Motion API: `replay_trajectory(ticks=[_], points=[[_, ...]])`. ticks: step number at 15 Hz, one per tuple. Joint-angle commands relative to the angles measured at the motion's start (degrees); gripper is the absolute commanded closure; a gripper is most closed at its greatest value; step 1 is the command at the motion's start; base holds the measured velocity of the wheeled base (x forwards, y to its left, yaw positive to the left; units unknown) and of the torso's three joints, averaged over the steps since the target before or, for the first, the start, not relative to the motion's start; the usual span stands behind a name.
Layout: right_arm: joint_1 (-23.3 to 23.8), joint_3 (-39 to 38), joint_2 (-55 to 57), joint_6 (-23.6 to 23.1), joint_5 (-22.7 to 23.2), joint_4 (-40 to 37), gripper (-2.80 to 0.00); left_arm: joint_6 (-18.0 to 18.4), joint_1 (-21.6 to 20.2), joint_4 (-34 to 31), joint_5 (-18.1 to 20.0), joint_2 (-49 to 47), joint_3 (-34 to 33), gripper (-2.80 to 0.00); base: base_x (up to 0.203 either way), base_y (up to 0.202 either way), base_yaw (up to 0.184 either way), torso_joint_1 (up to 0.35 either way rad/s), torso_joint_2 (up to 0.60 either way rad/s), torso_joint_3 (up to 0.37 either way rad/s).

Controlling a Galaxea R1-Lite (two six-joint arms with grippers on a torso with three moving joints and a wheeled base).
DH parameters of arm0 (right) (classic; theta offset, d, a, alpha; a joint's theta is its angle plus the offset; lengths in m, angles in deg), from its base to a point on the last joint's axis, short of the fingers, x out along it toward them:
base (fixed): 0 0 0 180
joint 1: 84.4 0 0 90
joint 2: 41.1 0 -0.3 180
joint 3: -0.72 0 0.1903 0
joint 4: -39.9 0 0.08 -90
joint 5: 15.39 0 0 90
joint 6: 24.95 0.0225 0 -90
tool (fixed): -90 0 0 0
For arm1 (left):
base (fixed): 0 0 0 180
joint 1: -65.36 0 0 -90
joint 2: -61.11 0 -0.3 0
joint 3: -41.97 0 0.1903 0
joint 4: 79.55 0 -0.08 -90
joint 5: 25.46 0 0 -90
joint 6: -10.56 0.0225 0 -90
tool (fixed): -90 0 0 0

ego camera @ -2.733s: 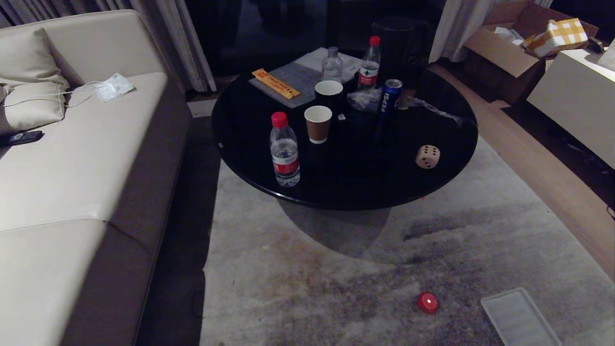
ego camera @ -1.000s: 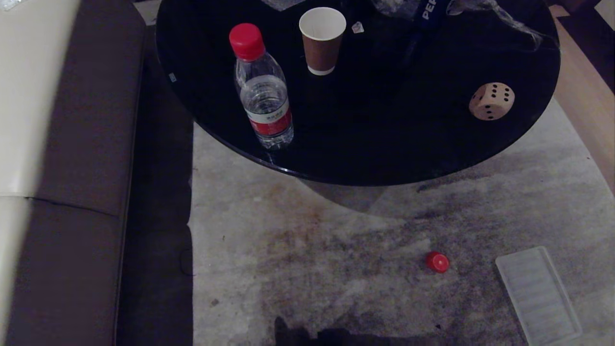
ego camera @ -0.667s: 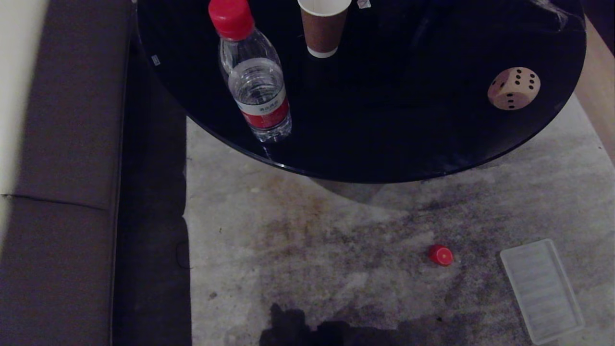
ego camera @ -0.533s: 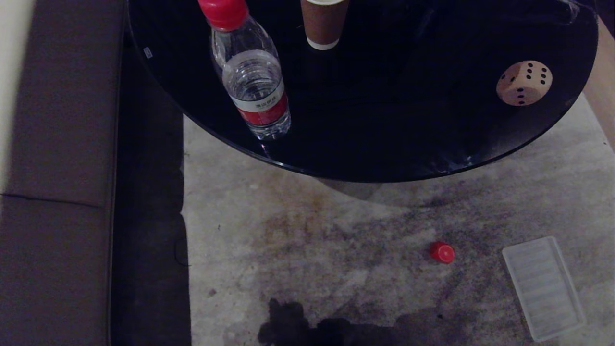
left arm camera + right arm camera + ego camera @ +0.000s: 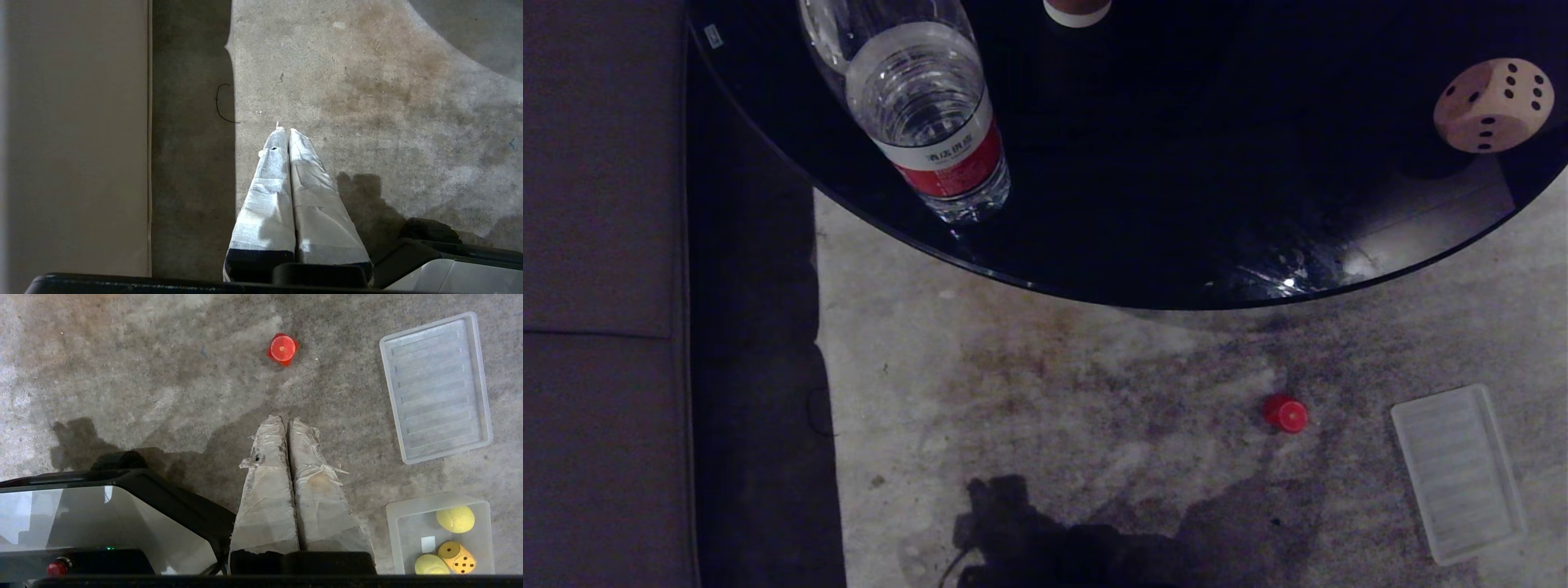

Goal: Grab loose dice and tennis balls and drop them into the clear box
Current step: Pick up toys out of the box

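Beige die sits on the black table; red die lies on the carpet near the clear box. I hold my right hand still, clenched and empty, near the red die; left hand equally clenched, parked.

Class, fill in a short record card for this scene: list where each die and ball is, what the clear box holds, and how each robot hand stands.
beige die: on the black round table, near its edge
red die: on the carpet, beside the ribbed lid
clear box: on the carpet; holds two tennis balls and the yellow die
left hand: shut, empty, above the carpet
right hand: shut, empty, above the carpet
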Motion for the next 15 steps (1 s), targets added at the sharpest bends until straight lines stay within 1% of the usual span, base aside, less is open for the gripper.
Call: replay_trajectory(ticks=[1, 10, 15], points=[[0.0, 0.0, 0.0, 0.0, 0.0, -0.1, 0.0, -0.1, 0.0, 0.0, 0.0, -0.1, -0.1, 0.0, 0.0, 0.0, 0.0, -0.002, 0.0, -0.041], [0.0, 0.0, 0.0, 0.0, 0.0, -0.1, 0.0, -0.1, 0.0, 0.0, 0.0, -0.1, -0.1, 0.0, 0.0, 0.0, 0.0, 0.0, 0.0, -0.004], [0.0, 0.0, 0.0, 0.0, 0.0, -0.1, 0.0, 0.6, 0.0, 0.0, 0.2, -0.1, -0.1, 0.0, 0.0, 0.0, 0.0, 0.0, 0.0, 0.0]])
